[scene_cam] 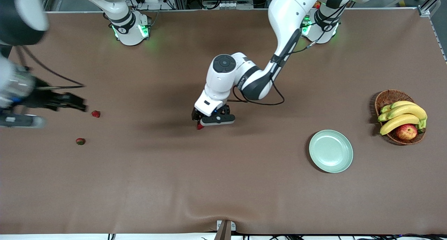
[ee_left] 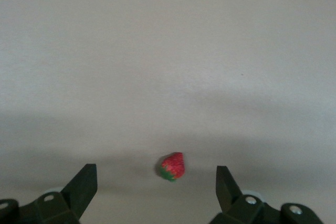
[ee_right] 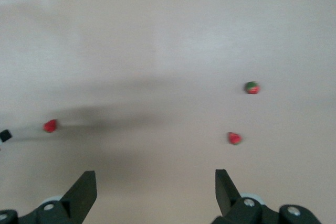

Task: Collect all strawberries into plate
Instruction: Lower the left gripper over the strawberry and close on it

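Note:
Three strawberries lie on the brown table. One [scene_cam: 200, 126] is at mid-table under my left gripper [scene_cam: 202, 122], which is open. In the left wrist view this berry [ee_left: 173, 166] lies on the table between the spread fingertips [ee_left: 84, 184] of the gripper [ee_left: 156, 182], touching neither. Two more berries [scene_cam: 95, 113] [scene_cam: 80, 141] lie toward the right arm's end. My right gripper [scene_cam: 81, 105] is open and empty, in the air beside the first of them. The right wrist view [ee_right: 156, 182] shows those berries [ee_right: 234, 138] [ee_right: 252, 87] and the mid-table one [ee_right: 50, 125]. The mint-green plate [scene_cam: 330, 151] holds nothing.
A brown wicker basket [scene_cam: 384, 98] with bananas [scene_cam: 401, 116] and a red-yellow apple [scene_cam: 407, 132] stands beside the plate toward the left arm's end. The left arm's forearm and cable [scene_cam: 258, 83] hang over mid-table.

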You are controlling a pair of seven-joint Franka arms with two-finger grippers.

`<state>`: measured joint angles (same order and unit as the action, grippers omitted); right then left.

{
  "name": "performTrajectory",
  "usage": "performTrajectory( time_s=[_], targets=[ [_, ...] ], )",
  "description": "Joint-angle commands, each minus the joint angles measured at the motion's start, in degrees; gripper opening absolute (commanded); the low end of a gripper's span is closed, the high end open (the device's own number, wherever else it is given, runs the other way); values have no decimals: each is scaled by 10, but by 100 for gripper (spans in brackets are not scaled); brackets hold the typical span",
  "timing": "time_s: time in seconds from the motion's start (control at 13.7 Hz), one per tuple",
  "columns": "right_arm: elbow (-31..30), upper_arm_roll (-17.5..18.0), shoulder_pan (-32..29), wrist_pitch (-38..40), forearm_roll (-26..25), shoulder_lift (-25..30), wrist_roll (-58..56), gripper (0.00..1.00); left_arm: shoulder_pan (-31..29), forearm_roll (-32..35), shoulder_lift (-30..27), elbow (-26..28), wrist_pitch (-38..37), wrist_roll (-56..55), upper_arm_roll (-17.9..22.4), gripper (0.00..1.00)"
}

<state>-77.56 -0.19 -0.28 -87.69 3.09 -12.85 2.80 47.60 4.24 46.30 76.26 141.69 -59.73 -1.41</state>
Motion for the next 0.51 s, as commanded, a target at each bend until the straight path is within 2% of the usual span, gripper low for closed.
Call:
performTrajectory(
  time_s=[0.0,0.15,0.22,0.44],
  targets=[
    [-19,-12,-35,3,-25,12,-59,100,56,18,53,-45,30,8,68,100],
    [-22,-14,-53,3,-64,12,-59,100,113,31,77,-46,43,11,139,100],
    [-23,-14,-59,3,-66,9,-57,100,133,33,91,-48,54,11,164,100],
    [-42,-13,-72,-1,-58,7,-55,100,150,34,102,-48,66,10,176,100]
  ],
)
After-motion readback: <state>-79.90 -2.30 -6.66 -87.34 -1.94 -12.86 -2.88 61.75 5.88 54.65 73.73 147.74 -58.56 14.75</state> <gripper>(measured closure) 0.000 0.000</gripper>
